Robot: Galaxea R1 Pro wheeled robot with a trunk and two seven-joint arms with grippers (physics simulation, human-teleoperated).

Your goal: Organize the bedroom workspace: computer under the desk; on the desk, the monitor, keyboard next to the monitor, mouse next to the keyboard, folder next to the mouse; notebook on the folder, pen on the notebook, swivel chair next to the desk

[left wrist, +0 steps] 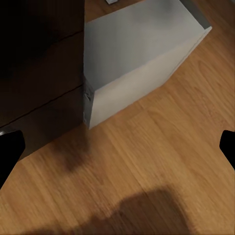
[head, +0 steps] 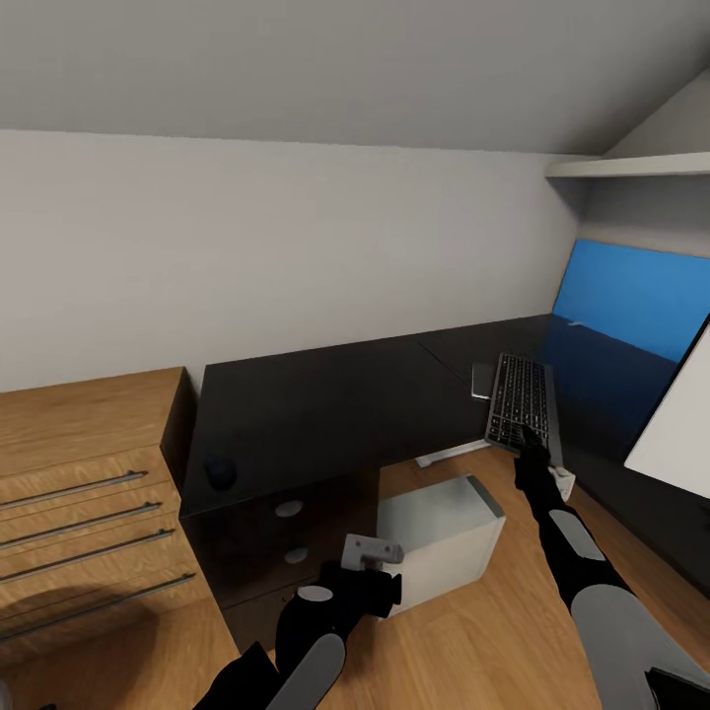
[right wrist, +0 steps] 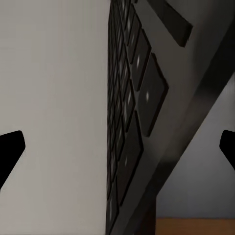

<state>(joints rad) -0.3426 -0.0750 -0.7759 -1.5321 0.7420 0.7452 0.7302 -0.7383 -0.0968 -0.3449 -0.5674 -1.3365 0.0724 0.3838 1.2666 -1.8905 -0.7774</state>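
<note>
Right at our right gripper (head: 533, 441) sits the slim silver-framed, dark-keyed keyboard (head: 520, 401) on the black L-shaped desk (head: 325, 404); its long axis runs straight away from our fingertips. We see both fingers spread wide, gripping nothing, the near edge just ahead; this arm is far nearer than the left.

Pale grey walls (head: 296, 247) slope up to a slanted ceiling (head: 345, 59). An oak dresser (head: 89, 473) with bar handles stands at the left on an oak plank floor (head: 493, 631). A white shelf (head: 631, 166) sits high on the right above a blue wall panel (head: 631, 296).
</note>
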